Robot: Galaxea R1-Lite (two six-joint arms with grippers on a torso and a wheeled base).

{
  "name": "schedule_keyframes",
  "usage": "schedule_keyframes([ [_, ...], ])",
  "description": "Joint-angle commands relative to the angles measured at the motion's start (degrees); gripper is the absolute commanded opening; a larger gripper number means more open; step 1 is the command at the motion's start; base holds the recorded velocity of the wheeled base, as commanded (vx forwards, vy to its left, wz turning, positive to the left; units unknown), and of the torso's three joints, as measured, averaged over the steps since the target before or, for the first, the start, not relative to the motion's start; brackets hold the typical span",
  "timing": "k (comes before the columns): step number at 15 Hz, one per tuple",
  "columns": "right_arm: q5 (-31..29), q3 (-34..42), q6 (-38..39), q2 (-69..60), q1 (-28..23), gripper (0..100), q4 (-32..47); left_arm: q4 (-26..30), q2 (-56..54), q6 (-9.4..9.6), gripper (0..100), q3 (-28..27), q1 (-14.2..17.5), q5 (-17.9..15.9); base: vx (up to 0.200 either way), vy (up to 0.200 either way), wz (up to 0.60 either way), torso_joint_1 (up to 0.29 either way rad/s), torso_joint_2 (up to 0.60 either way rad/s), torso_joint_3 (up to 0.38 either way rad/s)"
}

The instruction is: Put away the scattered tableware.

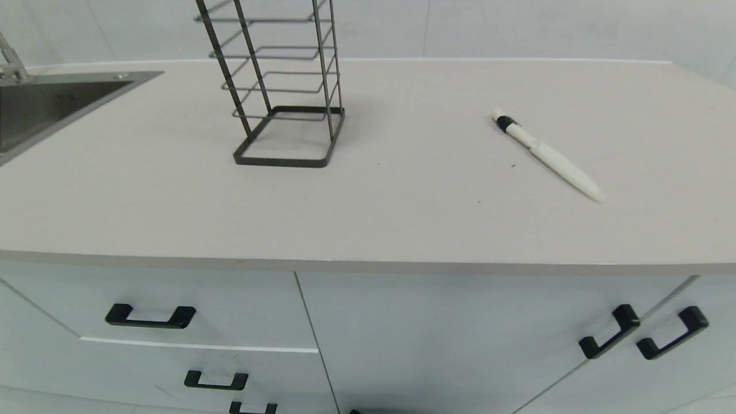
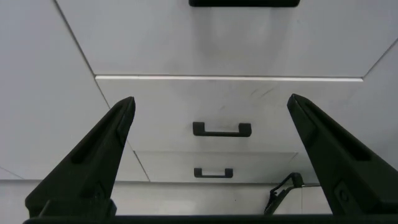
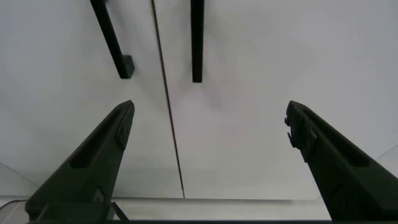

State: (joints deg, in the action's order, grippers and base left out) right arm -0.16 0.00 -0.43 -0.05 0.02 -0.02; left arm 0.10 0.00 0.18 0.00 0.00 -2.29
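Observation:
A white utensil with a black band (image 1: 546, 154) lies at an angle on the right part of the pale countertop (image 1: 402, 207). A tall black wire rack (image 1: 287, 86) stands toward the back left of centre, with nothing in it. My left gripper (image 2: 211, 106) is open in front of the drawer fronts below the counter, nothing between its fingers. My right gripper (image 3: 208, 109) is open too, facing the cabinet doors.
A steel sink (image 1: 52, 106) is set into the counter's far left corner. Black handles sit on the drawers (image 1: 150, 316) at left and on the cabinet doors (image 1: 609, 332) at right. The counter's front edge (image 1: 368, 265) runs across the head view.

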Motion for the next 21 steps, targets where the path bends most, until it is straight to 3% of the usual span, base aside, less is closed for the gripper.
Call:
schedule_keyframes([
  [1, 0.0, 0.0, 0.0, 0.0, 0.1, 100, 0.0, 0.0, 0.1, -0.01, 100, 0.0, 0.0, 0.0, 0.0, 0.0, 0.0, 0.183, -0.73, -0.168],
  [9, 0.0, 0.0, 0.0, 0.0, 0.1, 100, 0.0, 0.0, 0.1, -0.01, 100, 0.0, 0.0, 0.0, 0.0, 0.0, 0.0, 0.175, -0.5, -0.208],
  [21, 0.0, 0.0, 0.0, 0.0, 0.1, 100, 0.0, 0.0, 0.1, -0.01, 100, 0.0, 0.0, 0.0, 0.0, 0.0, 0.0, 0.321, -0.52, -0.244],
])
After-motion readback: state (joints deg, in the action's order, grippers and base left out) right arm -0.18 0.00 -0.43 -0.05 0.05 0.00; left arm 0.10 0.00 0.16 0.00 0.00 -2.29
